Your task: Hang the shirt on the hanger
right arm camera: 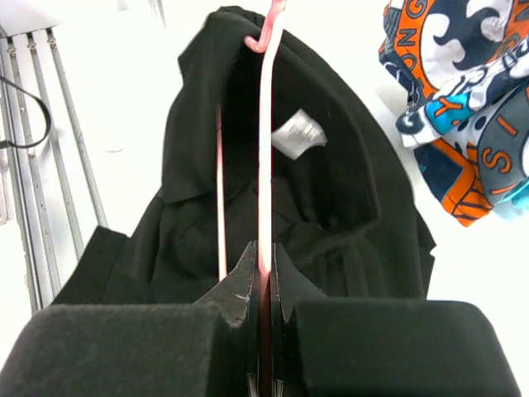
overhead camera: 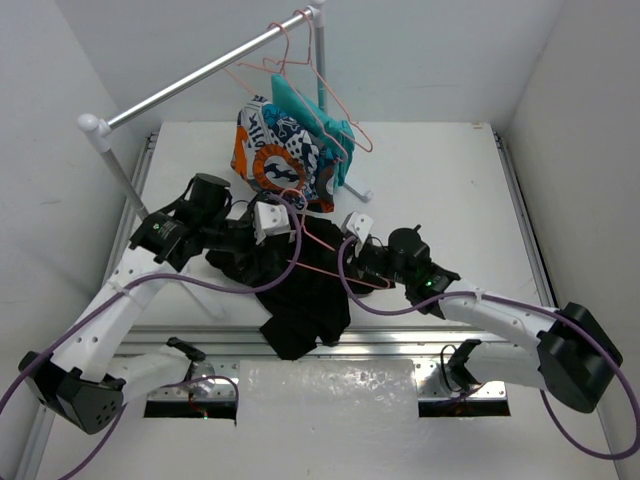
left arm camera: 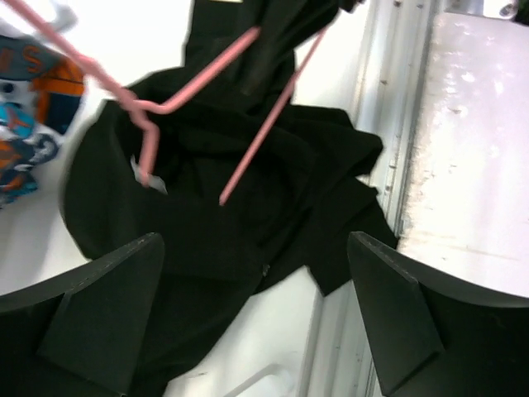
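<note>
The black shirt [overhead camera: 300,295] lies crumpled on the white table between my arms. Its white neck label [right arm camera: 297,132] shows in the right wrist view. The pink wire hanger [overhead camera: 322,246] lies tilted across the shirt, one end tucked inside the collar opening [right arm camera: 248,91]. My right gripper [overhead camera: 352,248] is shut on a straight wire of the hanger [right arm camera: 264,165], with the jaws pinched tight on it [right arm camera: 264,252]. My left gripper [overhead camera: 264,238] is wide open and empty, hovering over the shirt [left arm camera: 248,207]. The hanger's hook and bars [left arm camera: 190,91] show beyond it.
An orange-blue-white patterned garment [overhead camera: 280,155] and a teal garment [overhead camera: 322,120] lie behind the shirt under the clothes rail [overhead camera: 200,75]. Other pink hangers [overhead camera: 310,60] hang on the rail. The rail's left post [overhead camera: 120,170] stands near my left arm. Metal rails [left arm camera: 388,165] run along the near table edge.
</note>
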### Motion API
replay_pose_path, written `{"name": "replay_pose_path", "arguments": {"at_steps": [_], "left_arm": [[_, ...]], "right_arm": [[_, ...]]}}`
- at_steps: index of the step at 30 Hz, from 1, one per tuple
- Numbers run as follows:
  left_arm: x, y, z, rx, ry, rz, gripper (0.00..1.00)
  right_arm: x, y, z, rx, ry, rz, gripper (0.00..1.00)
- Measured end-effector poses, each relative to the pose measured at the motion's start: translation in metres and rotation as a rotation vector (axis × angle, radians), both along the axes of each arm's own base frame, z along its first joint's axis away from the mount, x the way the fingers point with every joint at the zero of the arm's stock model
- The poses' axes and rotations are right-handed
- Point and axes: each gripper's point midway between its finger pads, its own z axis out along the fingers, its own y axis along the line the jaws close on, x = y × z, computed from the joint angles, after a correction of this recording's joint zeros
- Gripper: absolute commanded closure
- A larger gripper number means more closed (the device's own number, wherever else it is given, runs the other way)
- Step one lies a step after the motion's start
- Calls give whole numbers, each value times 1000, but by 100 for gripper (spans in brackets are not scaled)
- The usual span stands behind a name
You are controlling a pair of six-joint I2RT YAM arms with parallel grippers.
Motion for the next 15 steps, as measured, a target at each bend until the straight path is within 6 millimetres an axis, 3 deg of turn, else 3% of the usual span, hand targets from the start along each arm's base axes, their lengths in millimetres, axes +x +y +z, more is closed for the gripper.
{"name": "replay_pose_path", "arguments": {"at_steps": [6,9,12,15], "left_arm": [[14,13,27,-2,-178,94,6],[29,30,46,2,-300,224,6],[50,49,50,44,-375,363,13],[74,78,36,117,-383,509,28]], "right_arm": [[3,-1,-6,18,-5,13,100],[7,0,-12,22,2,12,100],[8,0,-21,15,21,11,100],[8,1,-31,-1,43,20,100]]}}
